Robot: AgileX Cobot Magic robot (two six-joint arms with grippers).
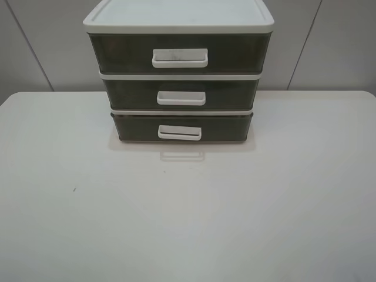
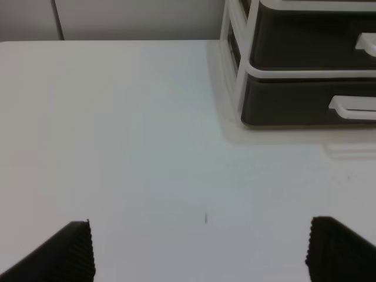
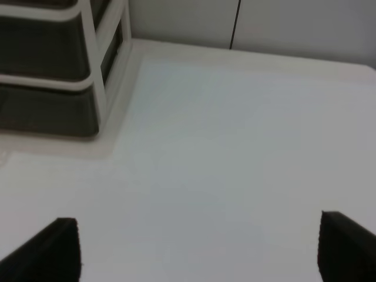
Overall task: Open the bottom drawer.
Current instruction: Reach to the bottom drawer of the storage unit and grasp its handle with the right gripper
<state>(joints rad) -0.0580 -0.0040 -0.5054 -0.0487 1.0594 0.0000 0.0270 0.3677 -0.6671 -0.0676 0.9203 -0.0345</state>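
Bottom drawer shut, handle untouched, 12 o'clock on desk. Left tool, right tool spread wide, empty. Whole pull remains.

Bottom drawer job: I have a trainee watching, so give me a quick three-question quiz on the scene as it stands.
1. True or false: the bottom drawer is shut.
2. What is between the fingers of the left end effector? A) the drawer handle B) nothing C) a cloth
3. Fill in: the drawer unit holds ___ drawers.

Key: 1 true; 2 B; 3 three.
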